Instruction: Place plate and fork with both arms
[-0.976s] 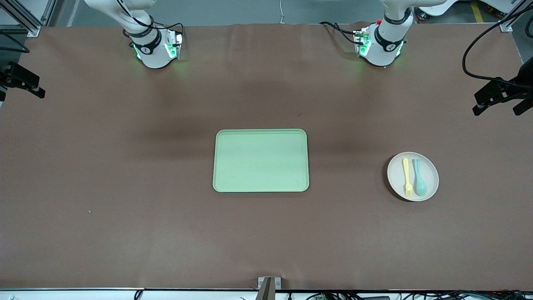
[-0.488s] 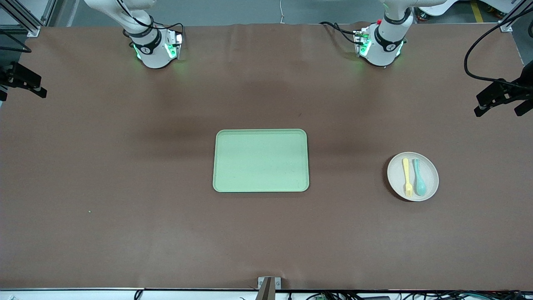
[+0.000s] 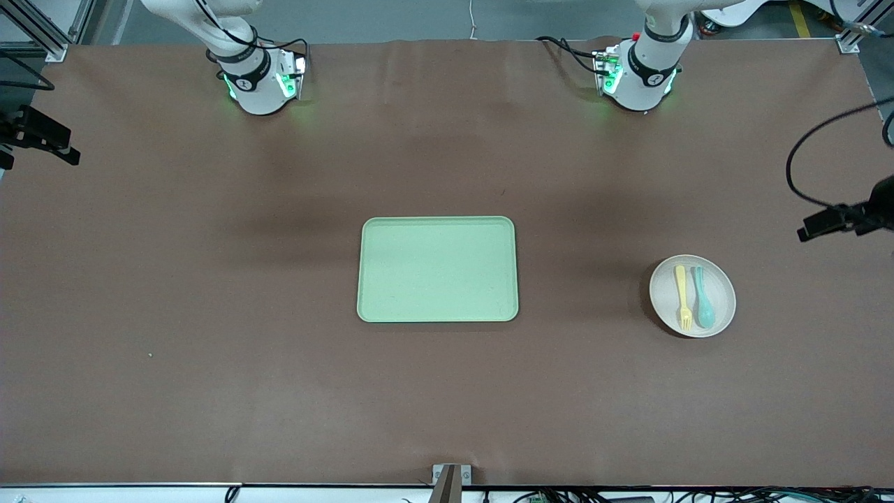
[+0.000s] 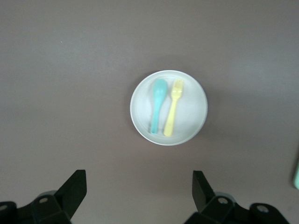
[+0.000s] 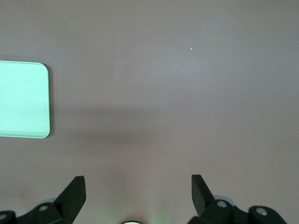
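The pale plate (image 3: pixel 723 297) lies on the brown table toward the left arm's end. On it lie the yellow fork (image 3: pixel 682 297) and, beside it, a teal spoon (image 3: pixel 702 297). My left gripper (image 4: pixel 139 179) is open and empty, high above the table beside the plate (image 4: pixel 191 107). The fork (image 4: pixel 172 108) and the spoon (image 4: pixel 157 105) show clearly in that view. In the front view the left hand (image 3: pixel 838 220) shows at the picture's edge. My right gripper (image 5: pixel 138 184) is open and empty, high over bare table toward the right arm's end; its hand (image 3: pixel 38 136) waits at the other edge.
A light green rectangular tray (image 3: pixel 437 269) lies in the middle of the table, with nothing on it; its corner shows in the right wrist view (image 5: pixel 23 99). The arm bases (image 3: pixel 258 80) (image 3: pixel 639 77) stand along the table's edge farthest from the front camera.
The left arm's hand and its cable have moved lower in the front view, closer to the plate. The right arm has hardly moved. Plate, fork, spoon and tray are unmoved.
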You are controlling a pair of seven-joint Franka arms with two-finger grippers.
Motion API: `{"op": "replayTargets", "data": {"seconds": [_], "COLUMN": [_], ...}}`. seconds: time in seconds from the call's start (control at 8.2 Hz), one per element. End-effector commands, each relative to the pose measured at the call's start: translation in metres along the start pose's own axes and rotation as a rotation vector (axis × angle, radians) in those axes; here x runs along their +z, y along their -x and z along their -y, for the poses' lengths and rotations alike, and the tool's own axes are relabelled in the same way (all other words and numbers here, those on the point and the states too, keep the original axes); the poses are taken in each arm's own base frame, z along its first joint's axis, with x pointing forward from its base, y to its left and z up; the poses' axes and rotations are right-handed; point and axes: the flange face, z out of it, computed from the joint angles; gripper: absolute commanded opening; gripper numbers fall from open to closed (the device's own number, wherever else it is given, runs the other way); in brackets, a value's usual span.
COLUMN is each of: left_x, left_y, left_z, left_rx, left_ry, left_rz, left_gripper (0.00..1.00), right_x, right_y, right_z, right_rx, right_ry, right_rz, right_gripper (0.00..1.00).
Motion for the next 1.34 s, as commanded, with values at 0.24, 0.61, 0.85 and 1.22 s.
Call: {"op": "replayTargets", "data": {"seconds": [0.24,0.61,0.85,1.22], "left_x": [0.195,0.286,0.301,0.306], "left_y": [-0.054,-0.052,-0.045,-0.043], "left_z": [0.063,0.065,0.07,0.071], "left_rx": [0.117,0.149,0.138,0.158], "left_ry": [0.203,0.219,0.225,0.23], "left_rz": [0.016,0.036,0.052,0.063], "left_gripper": [0.99,0.82,0.45,0.01], "right_x": [0.002,0.01,0.011,0.011], "right_y": [-0.001,-0.003,-0.003,-0.002], "right_z": [0.01,0.018,0.018,0.015], "right_rx": [0.001,-0.008,0.029,0.022], "right_ry": [0.014,0.013,0.013,0.011], "right_rz": [0.013,0.028,0.031,0.033], "right_gripper": [1.0,0.99,0.99,0.99]}}
